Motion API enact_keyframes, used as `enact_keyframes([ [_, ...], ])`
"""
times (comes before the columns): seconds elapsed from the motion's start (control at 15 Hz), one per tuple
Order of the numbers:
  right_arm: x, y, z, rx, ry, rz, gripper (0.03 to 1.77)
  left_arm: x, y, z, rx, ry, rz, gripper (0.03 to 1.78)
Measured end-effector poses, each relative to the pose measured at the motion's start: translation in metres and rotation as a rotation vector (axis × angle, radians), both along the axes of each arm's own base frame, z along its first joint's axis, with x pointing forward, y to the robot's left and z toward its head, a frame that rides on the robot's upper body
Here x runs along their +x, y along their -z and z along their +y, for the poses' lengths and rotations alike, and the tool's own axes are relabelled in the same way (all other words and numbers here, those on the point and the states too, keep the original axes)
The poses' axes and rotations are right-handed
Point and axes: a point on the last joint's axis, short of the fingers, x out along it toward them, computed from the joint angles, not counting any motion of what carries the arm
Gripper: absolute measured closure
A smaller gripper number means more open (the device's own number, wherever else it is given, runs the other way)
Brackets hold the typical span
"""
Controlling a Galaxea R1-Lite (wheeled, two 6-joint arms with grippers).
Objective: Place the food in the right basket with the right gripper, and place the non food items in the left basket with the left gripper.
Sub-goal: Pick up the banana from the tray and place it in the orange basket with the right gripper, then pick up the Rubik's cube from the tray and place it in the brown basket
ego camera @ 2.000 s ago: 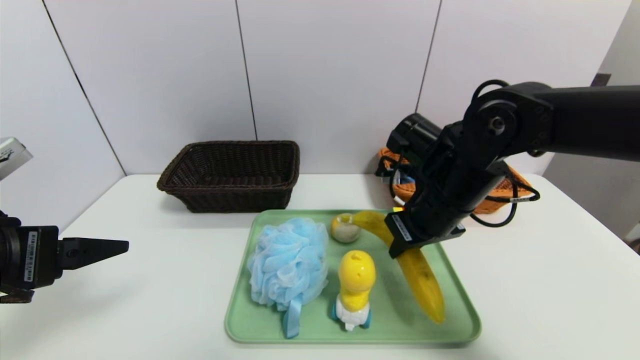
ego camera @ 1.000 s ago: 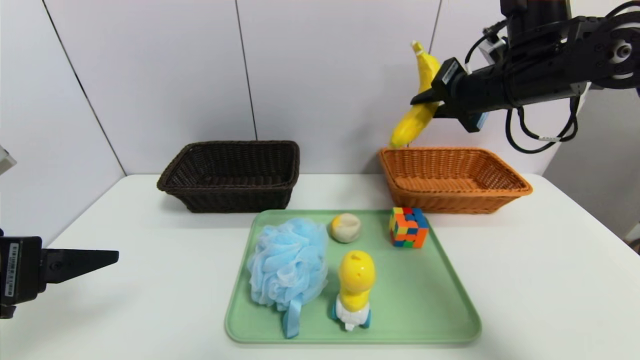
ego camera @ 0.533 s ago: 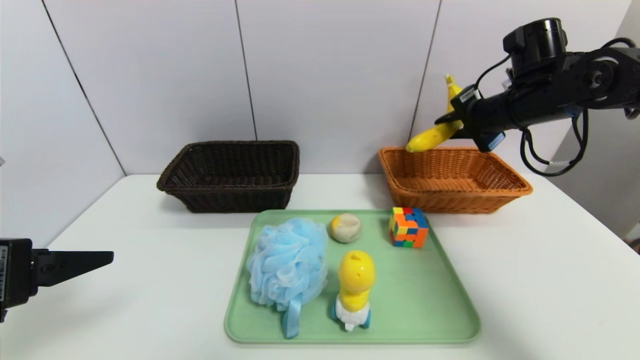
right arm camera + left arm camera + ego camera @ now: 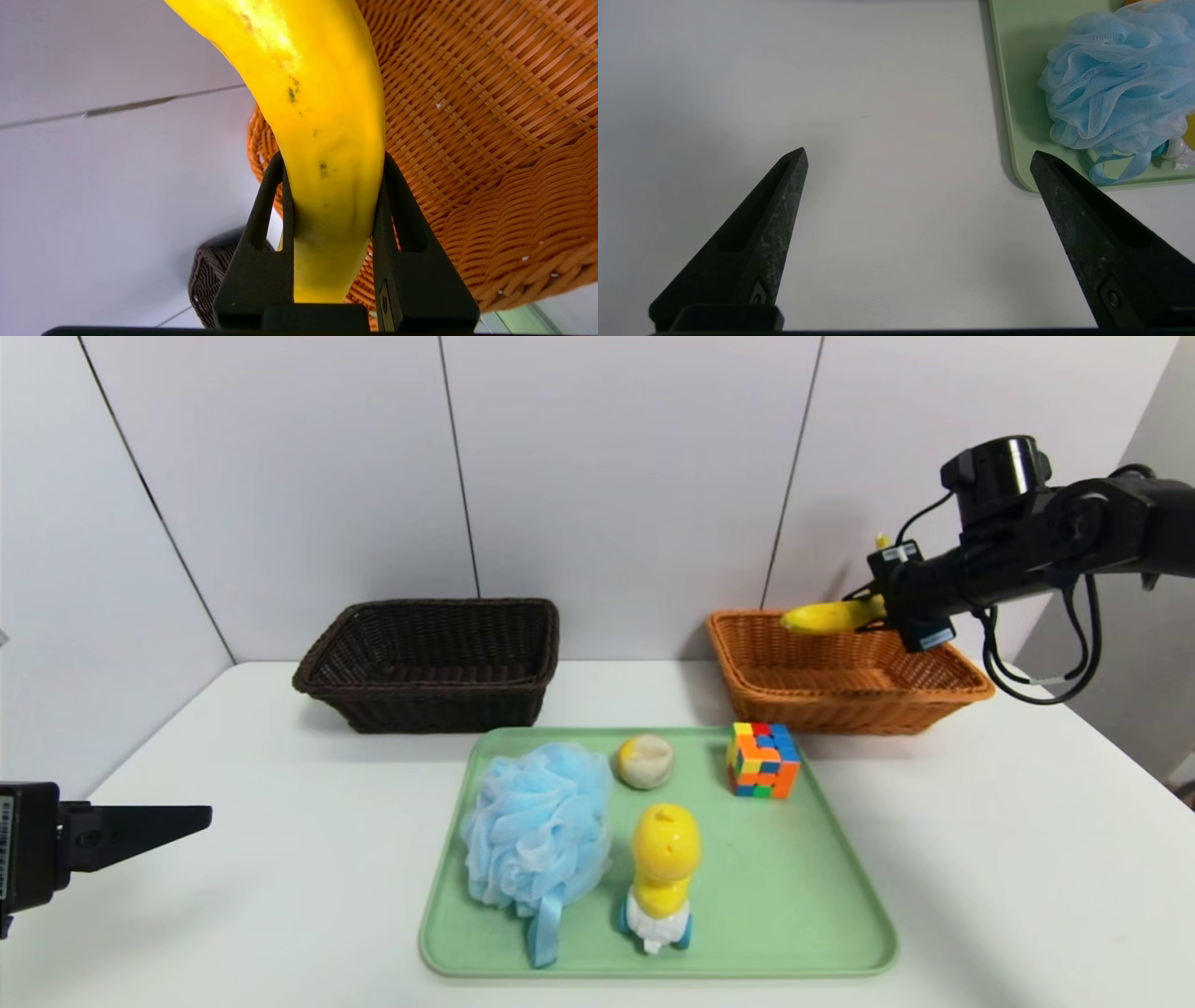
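From the head view, the right gripper [image 4: 876,609] holds the banana [image 4: 831,615] lying flat, just above the orange basket [image 4: 845,695] at the far right of the counter [image 4: 280,859]. The left gripper [image 4: 182,821] waits at the near left. On the green tray [image 4: 794,896] sit a blue bath puff [image 4: 539,826], a yellow toy [image 4: 663,873], a round bun [image 4: 645,761] and a color cube [image 4: 764,760]. In the left wrist view, the left fingers [image 4: 780,210] are wide apart with nothing between them. In the right wrist view, the right fingers [image 4: 261,242] are clamped on the banana near its middle. It looks soft and smooth, so a gentle hold near the middle seems safest.
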Motion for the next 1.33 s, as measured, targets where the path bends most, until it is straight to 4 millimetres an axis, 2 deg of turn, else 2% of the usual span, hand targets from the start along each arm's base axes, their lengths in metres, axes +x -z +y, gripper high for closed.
enact_keyframes([
  [0.33, 0.01, 0.019, -0.008, 0.034, 0.039, 0.058, 1.35, 0.001, 0.0, 0.0, 0.001, 0.003, 0.003, 0.12],
  [0.53, 0.012, 0.026, -0.008, 0.035, 0.038, 0.073, 0.93, 0.001, 0.0, 0.0, 0.001, 0.002, 0.003, 0.12],
  [0.87, 0.013, 0.026, -0.008, 0.037, 0.042, 0.076, 0.53, 0.001, 0.0, 0.0, 0.002, 0.002, 0.002, 0.12],
  [1.07, 0.003, 0.004, -0.007, 0.033, 0.019, 0.019, 0.39, 0.0, -0.002, 0.0, 0.0, 0.0, -0.008, 0.12],
  [1.33, -0.033, -0.049, 0.011, -0.026, -0.108, -0.128, 0.27, -0.003, -0.006, 0.0, 0.003, -0.006, -0.042, 0.12],
])
